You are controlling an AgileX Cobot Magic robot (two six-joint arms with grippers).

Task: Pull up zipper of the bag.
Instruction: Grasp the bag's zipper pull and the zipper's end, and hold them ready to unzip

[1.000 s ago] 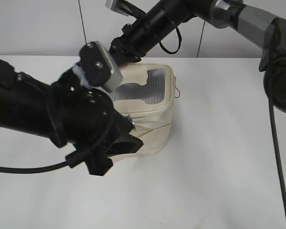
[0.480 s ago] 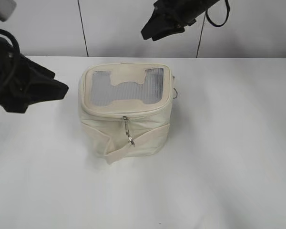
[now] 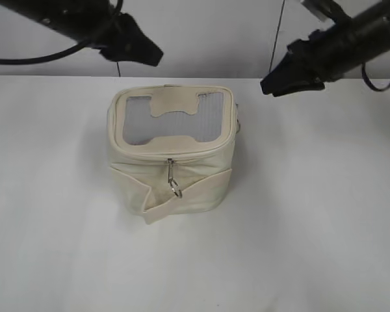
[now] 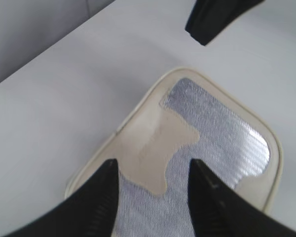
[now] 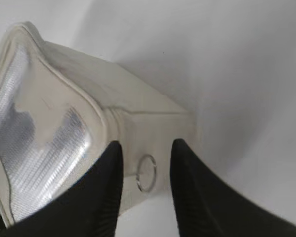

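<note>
We've got both grippers, left and right, spread apart and empty above the bag, but neither is lined up with the zipper's front ring pull.

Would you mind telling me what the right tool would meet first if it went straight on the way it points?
Probably the bag, near the silver ring pull framed between the right tool fingers; depth is unclear.
</note>
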